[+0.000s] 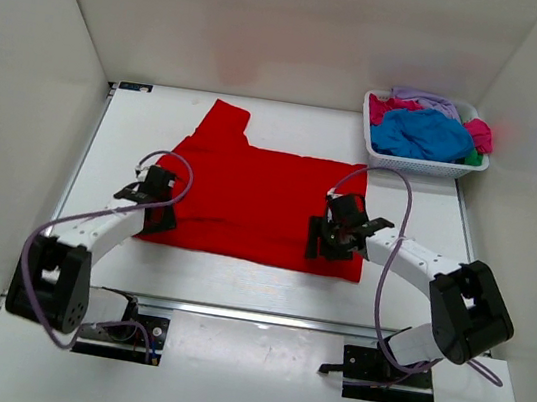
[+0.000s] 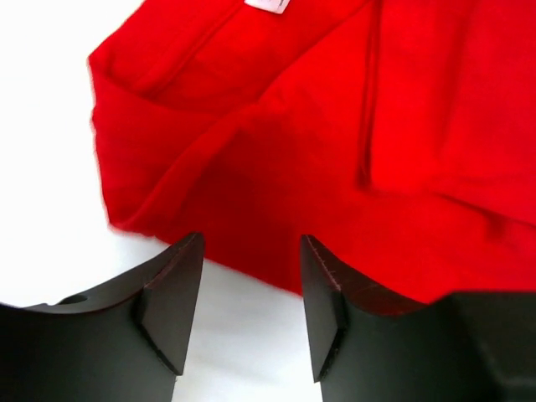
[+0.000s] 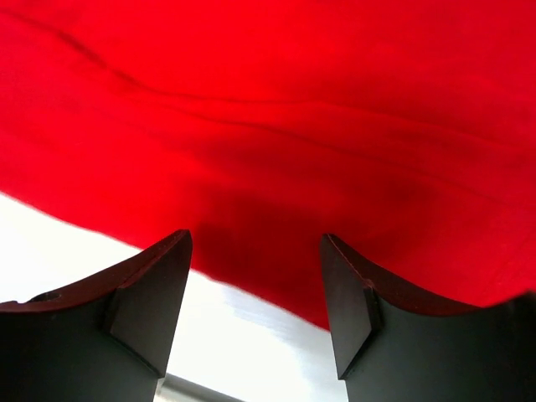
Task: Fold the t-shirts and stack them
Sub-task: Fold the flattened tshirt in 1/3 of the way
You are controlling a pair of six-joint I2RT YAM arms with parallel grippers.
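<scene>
A bright red t-shirt (image 1: 249, 193) lies spread on the white table, one sleeve pointing to the far left. My left gripper (image 1: 158, 207) is open at the shirt's near left corner; in the left wrist view the red hem (image 2: 251, 251) runs just beyond its fingers (image 2: 172, 293). My right gripper (image 1: 328, 242) is open over the shirt's near right edge; in the right wrist view the red cloth (image 3: 276, 142) fills the space above its fingertips (image 3: 151, 293). Neither holds cloth. Blue (image 1: 422, 133), magenta-pink (image 1: 480, 135), lavender (image 1: 420, 99) and green shirts lie heaped in the basket.
A white mesh basket (image 1: 425, 167) stands at the far right corner of the table. White walls enclose the table on three sides. Bare white table (image 1: 236, 282) lies between the shirt's near edge and the arm bases.
</scene>
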